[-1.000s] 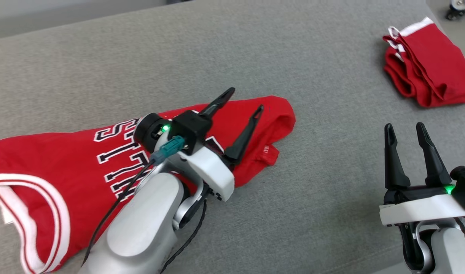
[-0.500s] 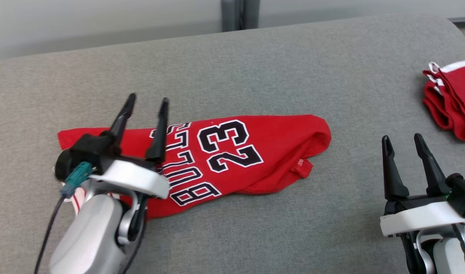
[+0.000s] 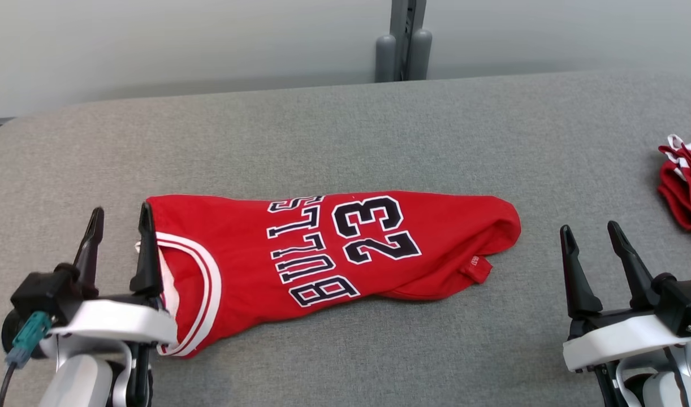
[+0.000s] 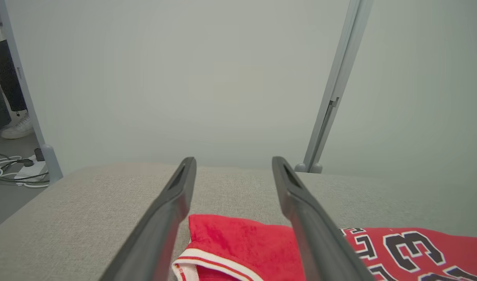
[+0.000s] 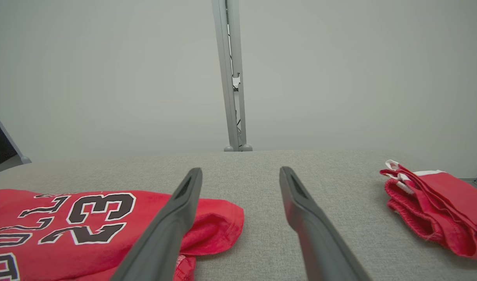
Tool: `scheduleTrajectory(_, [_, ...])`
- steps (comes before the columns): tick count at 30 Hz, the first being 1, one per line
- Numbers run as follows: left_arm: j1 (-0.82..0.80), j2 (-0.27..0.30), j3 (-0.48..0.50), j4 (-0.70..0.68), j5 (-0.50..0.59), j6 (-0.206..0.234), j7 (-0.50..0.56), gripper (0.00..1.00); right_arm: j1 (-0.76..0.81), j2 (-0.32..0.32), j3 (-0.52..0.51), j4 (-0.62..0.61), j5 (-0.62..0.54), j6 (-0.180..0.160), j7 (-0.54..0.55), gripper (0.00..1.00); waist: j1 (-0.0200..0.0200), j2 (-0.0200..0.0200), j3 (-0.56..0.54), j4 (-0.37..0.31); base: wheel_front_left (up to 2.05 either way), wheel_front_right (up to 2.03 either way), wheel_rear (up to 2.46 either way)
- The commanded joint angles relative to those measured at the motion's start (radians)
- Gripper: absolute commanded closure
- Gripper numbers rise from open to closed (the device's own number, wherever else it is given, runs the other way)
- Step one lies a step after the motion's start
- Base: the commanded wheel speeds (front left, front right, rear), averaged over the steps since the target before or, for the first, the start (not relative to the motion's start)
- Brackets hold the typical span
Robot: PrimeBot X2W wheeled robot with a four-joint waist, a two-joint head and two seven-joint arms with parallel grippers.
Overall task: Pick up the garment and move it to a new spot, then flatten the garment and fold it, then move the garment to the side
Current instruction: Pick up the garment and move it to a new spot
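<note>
Red basketball jersey with white-trimmed neckline and black "BULLS 23" print lies on the grey fabric-covered table, in front of the grey upright post at the table's far edge. It stretches sideways, most of its length left of the post. Nothing holds it. It looks folded once lengthwise: narrow strip, print up, neck end leftmost, hem end rumpled and doubled under a little right of the post.

Left gripper is well left of the post and nearer the robot, jaws spread wide, empty. Its inner finger appears by the jersey's neck end; contact or not, I cannot tell. Right gripper is well right of the post, jaws spread wide too, empty, apart from the cloth. Folded red-and-white garment lies far right of the post, by the table's edge.

Progress call: placing and rough flattening appear done, first fold probably in. Left to do, as I judge it: smooth the bunched hem, fold crosswise, then shift the bundle aside, likely toward that other pile.
</note>
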Motion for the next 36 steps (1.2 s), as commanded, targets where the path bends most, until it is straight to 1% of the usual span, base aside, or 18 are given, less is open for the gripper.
scheduleTrajectory(1, [0.016, 0.004, 0.006, -0.003, 0.001, -0.003, -0.003, 0.0, 0.008, -0.005, -0.001, -0.006, -0.01, 0.0, 0.006, 0.0, 0.0, 0.0, -0.011, 0.007, 0.0, 0.0, 0.0])
scheduleTrajectory(5, [0.064, 0.007, 0.021, -0.024, 0.014, -0.016, -0.005, 0.0, 0.029, -0.006, -0.004, -0.007, -0.008, 0.0, 0.014, 0.0, 0.0, 0.0, -0.036, 0.015, 0.0, 0.0, 0.0])
scheduleTrajectory(9, [0.137, 0.007, 0.035, -0.053, 0.05, -0.016, -0.004, 0.0, 0.055, -0.011, -0.001, -0.001, -0.006, 0.0, 0.024, 0.0, 0.0, 0.0, -0.07, 0.015, 0.0, 0.0, 0.0])
scheduleTrajectory(14, [0.2, 0.003, 0.031, -0.068, 0.075, -0.025, -0.004, 0.0, 0.084, -0.012, -0.004, 0.001, -0.002, 0.0, 0.031, 0.0, 0.0, 0.0, -0.103, 0.013, 0.0, 0.0, 0.0])
scheduleTrajectory(19, [0.244, 0.004, 0.02, -0.084, 0.092, -0.016, -0.004, 0.0, 0.113, -0.012, -0.011, -0.006, -0.005, 0.0, 0.039, 0.0, 0.0, 0.0, -0.129, 0.011, 0.0, 0.0, 0.0])
scheduleTrajectory(25, [0.275, 0.003, 0.003, -0.098, 0.096, -0.008, 0.005, 0.0, 0.135, -0.011, -0.018, -0.019, -0.008, 0.0, 0.047, 0.0, 0.0, 0.0, -0.142, 0.009, 0.0, 0.0, 0.0])
scheduleTrajectory(36, [0.268, 0.011, -0.01, -0.109, 0.104, 0.003, 0.019, 0.0, 0.136, -0.008, -0.021, -0.036, -0.01, 0.0, 0.052, 0.0, 0.0, 0.0, -0.135, 0.014, 0.0, 0.0, 0.0])
